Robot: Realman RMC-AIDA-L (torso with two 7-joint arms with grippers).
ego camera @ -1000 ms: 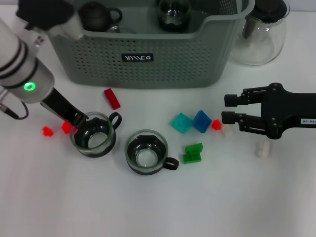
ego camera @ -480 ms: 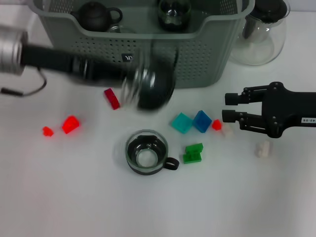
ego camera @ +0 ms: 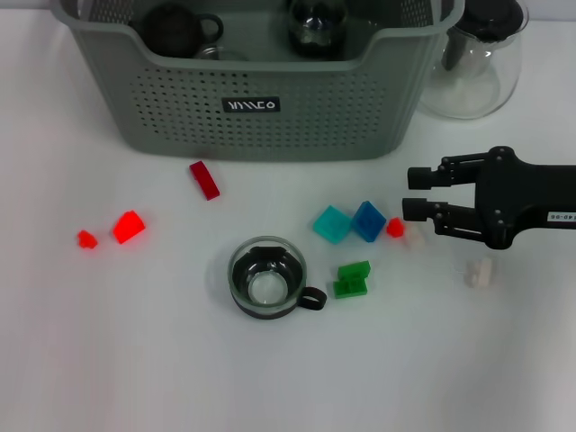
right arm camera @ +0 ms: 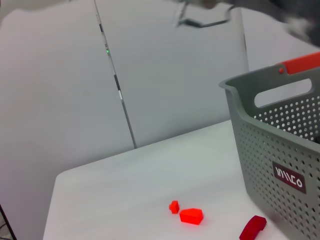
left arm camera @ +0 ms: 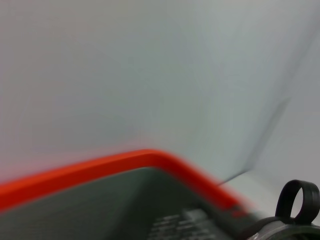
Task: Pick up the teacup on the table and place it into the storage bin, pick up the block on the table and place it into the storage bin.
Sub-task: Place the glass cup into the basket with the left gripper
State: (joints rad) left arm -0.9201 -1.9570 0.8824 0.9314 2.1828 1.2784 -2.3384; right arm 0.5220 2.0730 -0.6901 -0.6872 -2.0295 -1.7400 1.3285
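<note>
One glass teacup (ego camera: 266, 279) with a black handle stands on the white table, in front of the grey-green storage bin (ego camera: 270, 108). Small blocks lie around it: a red bar (ego camera: 204, 179), a red block (ego camera: 128, 226), a cyan one (ego camera: 332, 223), a blue one (ego camera: 368, 220) and a green one (ego camera: 353, 279). My right gripper (ego camera: 410, 193) hovers open at the right, fingers pointing toward the blue block, holding nothing. My left gripper is out of the head view. The blurred left wrist view shows the bin's rim and a black cup handle (left arm camera: 298, 200); that cup is held in my left gripper.
A dark teapot (ego camera: 175, 27) and a glass cup (ego camera: 315, 22) sit inside the bin. A clear glass pitcher (ego camera: 477, 63) stands right of the bin. Small red (ego camera: 394, 227) and white (ego camera: 478, 272) pieces lie near my right gripper. The right wrist view shows the bin's wall (right arm camera: 280, 150).
My left arm lifted the left-hand teacup off the table, swung it up toward the bin and has left the head view with it. The right arm has stayed put.
</note>
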